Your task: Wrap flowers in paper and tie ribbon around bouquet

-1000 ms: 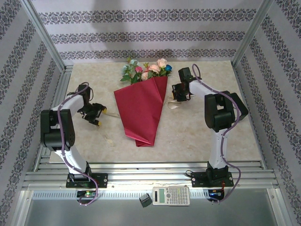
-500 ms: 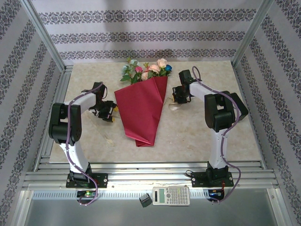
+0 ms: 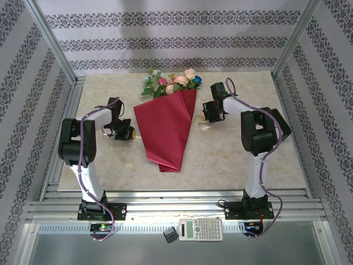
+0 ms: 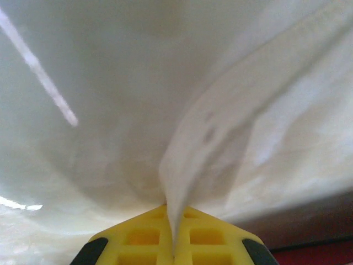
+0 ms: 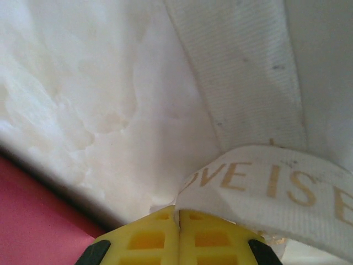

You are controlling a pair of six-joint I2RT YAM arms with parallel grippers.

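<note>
Two grips confirmed: left gripper [image 4: 174,221] and right gripper [image 5: 177,215] each pinch the ribbon [image 5: 265,182]. Hold your tension even; cross it squarely over the bouquet [image 3: 165,130].

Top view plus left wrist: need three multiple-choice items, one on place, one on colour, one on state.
1. Flowers lie at which end of the paper? A near, B far, C left.
2. Paper colour? A crimson, B blue, C green.
3. Left gripper? A open, B shut and empty, C shut on ribbon.

Key: B, blooms poke out the far end; A, the sheet is deep red; C, white cloth runs out between the closed yellow fingers.
</note>
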